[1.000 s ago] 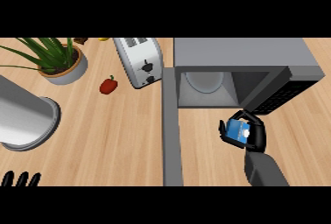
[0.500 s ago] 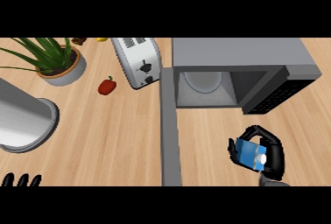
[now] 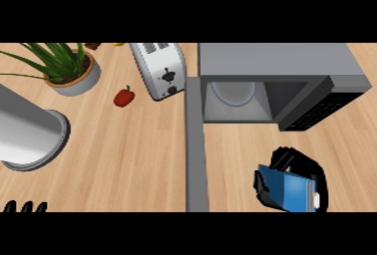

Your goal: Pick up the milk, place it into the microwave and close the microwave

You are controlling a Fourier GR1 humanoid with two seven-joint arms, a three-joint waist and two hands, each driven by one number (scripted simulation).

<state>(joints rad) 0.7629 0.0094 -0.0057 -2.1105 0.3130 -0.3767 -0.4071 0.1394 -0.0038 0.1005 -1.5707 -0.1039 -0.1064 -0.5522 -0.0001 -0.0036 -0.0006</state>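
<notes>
A blue milk carton (image 3: 290,190) sits in my right hand (image 3: 302,164), whose black fingers curl round it low at the right of the head view, well in front of the microwave. The grey microwave (image 3: 276,62) stands at the back right with its door (image 3: 320,104) swung open on the left and a pale turntable plate (image 3: 234,92) showing inside. Only the fingertips of my left hand (image 3: 26,206) show, straight and still, at the lower left edge.
A white toaster (image 3: 160,69) stands left of the microwave, with a red pepper (image 3: 123,97) and a potted plant (image 3: 66,69) further left. A large grey pot (image 3: 26,137) stands at the left edge. The microwave's open door, seen edge-on, runs down over the counter as a grey strip.
My right hand has drawn back from the microwave's opening toward the lower edge of the view, carrying the milk carton with it. The left hand has stayed put.
</notes>
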